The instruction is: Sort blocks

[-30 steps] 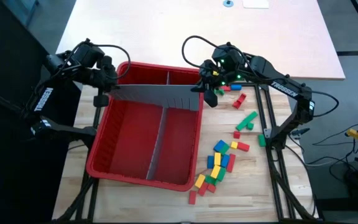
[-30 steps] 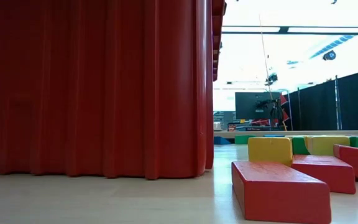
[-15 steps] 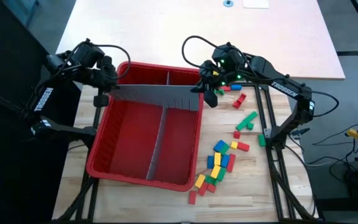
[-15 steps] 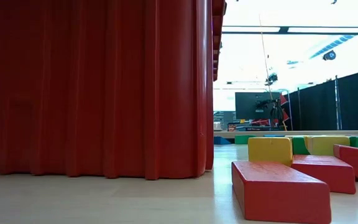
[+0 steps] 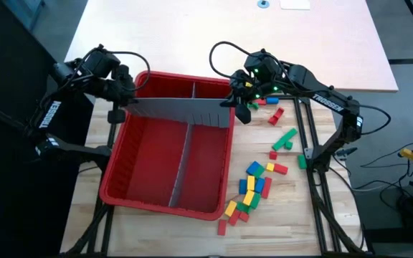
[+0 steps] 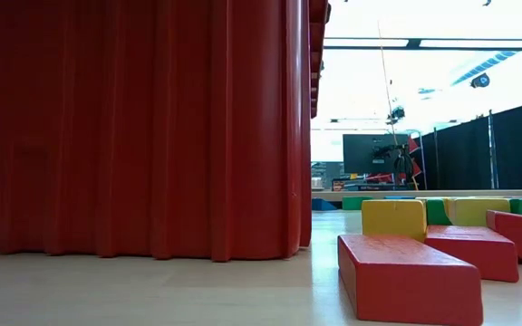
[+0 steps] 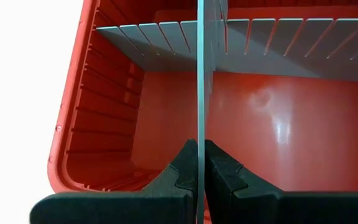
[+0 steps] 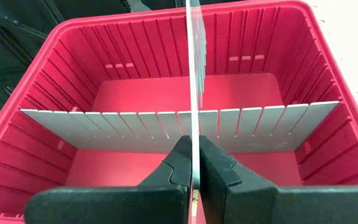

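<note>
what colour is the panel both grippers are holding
Grey. The panel, pinched by the left gripper and right gripper, shows best in the high view.

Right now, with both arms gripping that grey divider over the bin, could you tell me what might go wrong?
The left gripper and right gripper each pinch one end of the thin grey divider; uneven lowering could bend it or twist it loose. It must cross the long divider standing in the red bin; a missed slot could jam it. The blocks beside the bin could get knocked.
</note>
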Robot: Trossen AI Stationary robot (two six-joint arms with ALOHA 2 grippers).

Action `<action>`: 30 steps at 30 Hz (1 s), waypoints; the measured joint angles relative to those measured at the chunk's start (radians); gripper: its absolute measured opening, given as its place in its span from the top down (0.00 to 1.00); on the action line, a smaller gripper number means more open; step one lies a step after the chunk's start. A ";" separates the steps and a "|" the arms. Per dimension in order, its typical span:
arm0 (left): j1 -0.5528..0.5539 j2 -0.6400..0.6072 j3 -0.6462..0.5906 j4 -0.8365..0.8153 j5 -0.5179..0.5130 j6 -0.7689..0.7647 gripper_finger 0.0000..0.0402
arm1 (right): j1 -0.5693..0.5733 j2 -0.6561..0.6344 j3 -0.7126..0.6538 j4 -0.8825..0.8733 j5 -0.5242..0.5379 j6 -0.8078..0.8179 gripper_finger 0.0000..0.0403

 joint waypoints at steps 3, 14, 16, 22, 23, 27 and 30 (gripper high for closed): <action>0.000 -0.001 0.000 0.000 0.003 -0.010 1.00 | 0.000 0.000 0.000 0.000 0.000 -0.001 1.00; -0.001 -0.034 0.000 0.007 -0.014 -0.039 1.00 | 0.000 0.001 0.000 0.008 -0.003 -0.002 1.00; -0.001 -0.038 0.000 0.007 -0.014 -0.042 1.00 | 0.000 0.002 0.000 0.007 -0.003 -0.002 1.00; -0.001 -0.038 0.000 0.005 -0.014 -0.050 1.00 | 0.000 0.002 0.000 0.005 -0.002 -0.002 1.00; -0.001 -0.038 0.000 0.005 -0.014 -0.050 1.00 | 0.000 0.002 0.000 0.005 -0.002 -0.002 1.00; -0.001 -0.036 0.000 0.005 -0.014 -0.050 1.00 | 0.000 0.002 0.000 0.003 -0.002 -0.002 1.00; -0.001 -0.032 0.000 0.003 -0.015 -0.050 1.00 | 0.000 0.002 0.000 0.000 -0.002 -0.002 1.00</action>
